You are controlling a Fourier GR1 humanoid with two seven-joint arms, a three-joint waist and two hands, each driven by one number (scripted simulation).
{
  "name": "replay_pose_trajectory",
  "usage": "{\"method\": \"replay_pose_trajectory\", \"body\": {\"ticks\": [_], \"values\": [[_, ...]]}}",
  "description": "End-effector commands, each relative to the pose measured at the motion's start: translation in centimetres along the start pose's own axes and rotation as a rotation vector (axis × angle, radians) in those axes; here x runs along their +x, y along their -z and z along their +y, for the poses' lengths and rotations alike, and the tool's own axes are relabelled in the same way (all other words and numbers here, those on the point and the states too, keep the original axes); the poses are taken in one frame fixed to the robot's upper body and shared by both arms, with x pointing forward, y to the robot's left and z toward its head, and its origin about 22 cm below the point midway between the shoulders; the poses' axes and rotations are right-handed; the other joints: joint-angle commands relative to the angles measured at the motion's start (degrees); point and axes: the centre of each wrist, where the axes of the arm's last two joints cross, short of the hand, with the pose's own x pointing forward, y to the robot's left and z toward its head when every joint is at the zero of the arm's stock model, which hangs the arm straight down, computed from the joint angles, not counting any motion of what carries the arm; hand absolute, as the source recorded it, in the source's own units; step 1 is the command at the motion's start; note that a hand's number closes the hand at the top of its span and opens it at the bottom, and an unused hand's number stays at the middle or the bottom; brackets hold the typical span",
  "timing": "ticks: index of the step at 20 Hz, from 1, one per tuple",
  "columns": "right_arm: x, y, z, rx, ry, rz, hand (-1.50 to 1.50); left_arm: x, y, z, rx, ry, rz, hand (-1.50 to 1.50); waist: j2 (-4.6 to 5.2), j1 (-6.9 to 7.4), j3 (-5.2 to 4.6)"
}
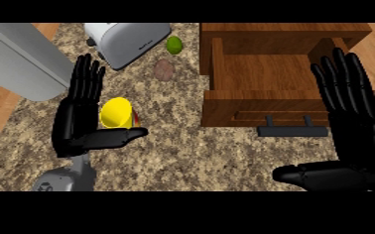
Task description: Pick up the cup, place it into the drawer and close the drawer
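Speckled tabletop point(219, 148): the left hand point(82, 114), open and empty, brackets the yellow cup point(116, 113) between fingers and thumb, and should curl fully round it before lifting toward the open drawer point(256, 106); right hand point(344, 129) rests open.

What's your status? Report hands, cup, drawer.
Left hand open beside yellow cup, not gripping. Right hand open by drawer. Drawer open, cup on counter. Nothing blocking.
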Motion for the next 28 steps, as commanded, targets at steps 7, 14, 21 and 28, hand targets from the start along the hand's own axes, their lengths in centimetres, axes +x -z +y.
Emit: {"method": "replay_pose_trajectory", "body": {"ticks": [7,14,21,28], "values": [[0.4,-0.6,-1.4,0.003,0.015,-0.01,-1.5,-1.4,-2.0,2.7,0.096,0.057,0.065,-1.5,-0.03,0.08,0.0],[1.7,0.4,0.3,-0.004,0.001,0.015,-1.5,-5.3,-2.4,4.7,0.084,0.057,0.104,-1.5,-0.01,0.04,-0.01],[-0.3,-0.6,-0.7,0.036,0.002,0.011,-1.5,-10.2,-3.4,7.2,0.083,0.052,0.14,-1.5,0.03,-0.11,-0.01],[0.9,-0.5,0.7,0.029,0.012,0.015,-1.5,-13.3,-3.3,8.0,0.09,0.043,0.157,-1.5,0.06,-0.27,-0.03]]}}
